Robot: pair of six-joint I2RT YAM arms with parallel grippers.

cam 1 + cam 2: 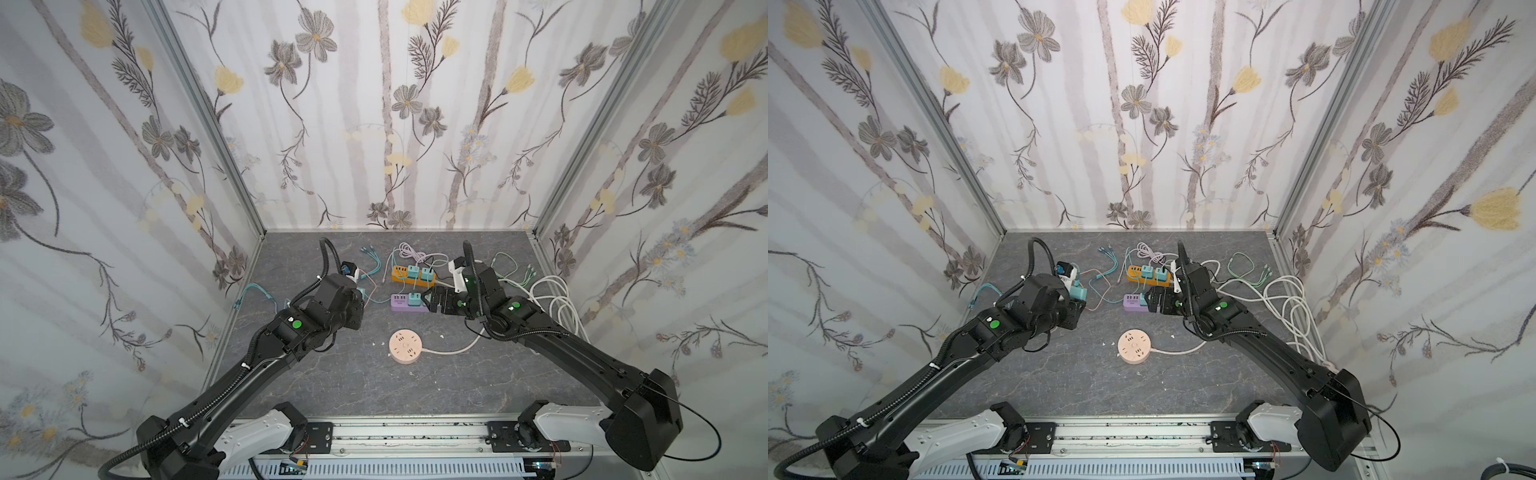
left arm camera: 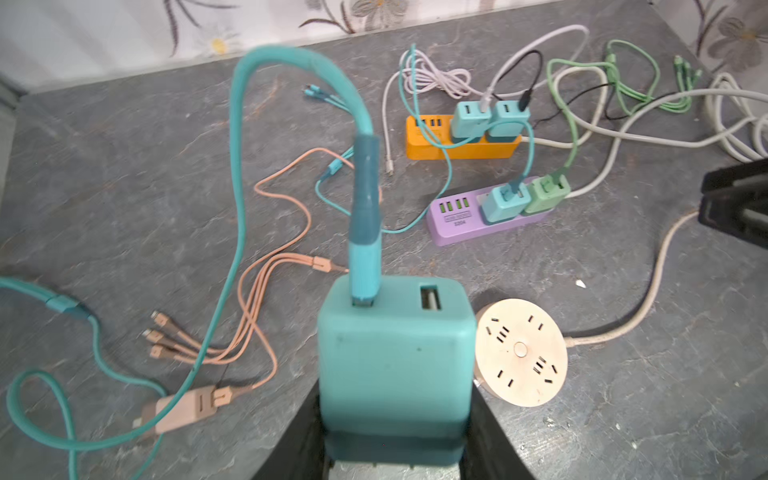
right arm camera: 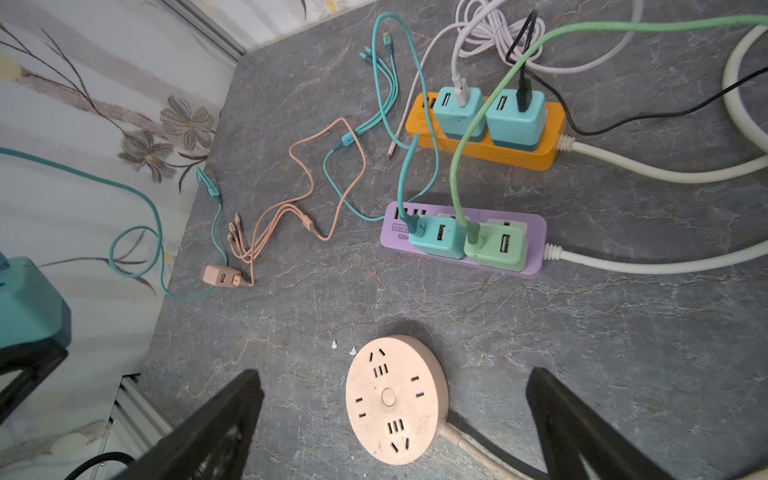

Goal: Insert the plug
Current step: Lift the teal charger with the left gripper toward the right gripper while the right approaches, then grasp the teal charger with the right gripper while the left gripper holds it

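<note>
Chargers (image 3: 459, 110) in orange strip (image 3: 553, 124) and purple strip (image 3: 536, 232)

In a top view, an orange power strip (image 1: 399, 275) lies mid-frame just above a purple power strip (image 1: 400, 306); white cords (image 1: 559, 305) coil at right.

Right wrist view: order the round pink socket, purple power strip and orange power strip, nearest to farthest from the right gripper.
1. Round pink socket, framed by the open right gripper.
2. Purple power strip, beyond it, in the middle.
3. Orange power strip, behind the purple one, farthest back.
</note>
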